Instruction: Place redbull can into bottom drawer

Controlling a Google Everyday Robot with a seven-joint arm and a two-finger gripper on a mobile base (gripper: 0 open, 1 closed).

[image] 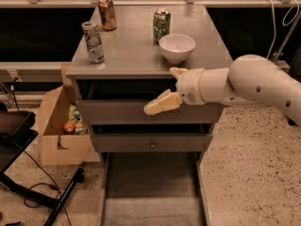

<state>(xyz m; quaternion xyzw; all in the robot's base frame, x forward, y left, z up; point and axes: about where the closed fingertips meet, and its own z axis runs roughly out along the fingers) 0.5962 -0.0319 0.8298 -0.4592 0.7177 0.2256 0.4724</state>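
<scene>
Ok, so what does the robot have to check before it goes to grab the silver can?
1. Bottom drawer pulled out: ok.
2. Redbull can standing upright on the cabinet top, front left: ok.
3. Gripper open and holding nothing: ok.
4. Gripper near the can: not ok; it hangs in front of the top drawer, below and to the right of the can.
5. Room around the can: ok; the copper can stands apart behind it, and the white bowl and green can are off to the right.
</scene>
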